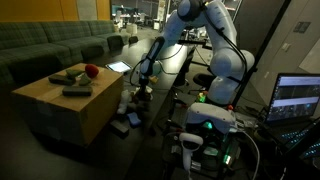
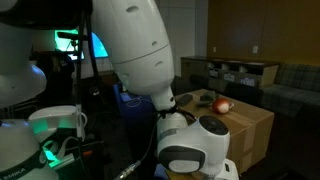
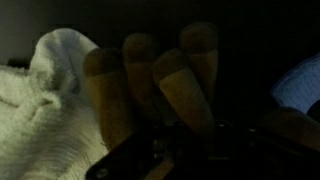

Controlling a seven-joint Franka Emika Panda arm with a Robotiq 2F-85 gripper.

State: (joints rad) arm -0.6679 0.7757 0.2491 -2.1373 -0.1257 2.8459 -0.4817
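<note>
In the dark wrist view, several tan legs, seemingly of a plush toy, with dark rounded ends stand close together, right above my gripper (image 3: 165, 162). A white knitted cloth (image 3: 40, 105) lies to their left. The jaws are a dark mass at the bottom edge and are shut. One leg runs down toward them, but I cannot tell whether it is pinched. In an exterior view the gripper (image 1: 141, 86) hangs low beside the right side of a cardboard box (image 1: 70, 105). The gripper is out of frame, below the bottom edge, in the exterior view taken from behind the robot.
On the box lie a red round object (image 1: 92, 71) and dark flat items (image 1: 76, 91). The box (image 2: 250, 128) and the red object (image 2: 223, 105) also show from behind the arm. A sofa (image 1: 50, 45) stands behind. A lit laptop (image 1: 300, 98) is at the right. Clutter (image 1: 126, 122) lies on the dark tabletop.
</note>
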